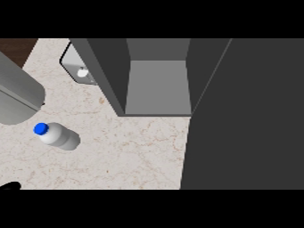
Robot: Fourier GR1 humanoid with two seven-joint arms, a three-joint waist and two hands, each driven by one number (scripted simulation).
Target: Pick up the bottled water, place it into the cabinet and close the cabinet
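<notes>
Looking at big stuff first: cabinet (155, 89) sitting open on worktop (128, 151), its dark door (253, 116) swinging out toward view's right, inside bare. Grey cylinder standing on worktop at upper left. Bottled water (57, 136) standing free on worktop, blue cap (41, 129) up, left of cabinet, nothing touching it. Sliver of black robot hand (9, 185) peeking at bottom left, can't tell finger state; other one not showing. So, guessing we're sitting at pick-up step, grasp not yet made. Next move calling for hand wrapping around bottle before anything going into cabinet.
</notes>
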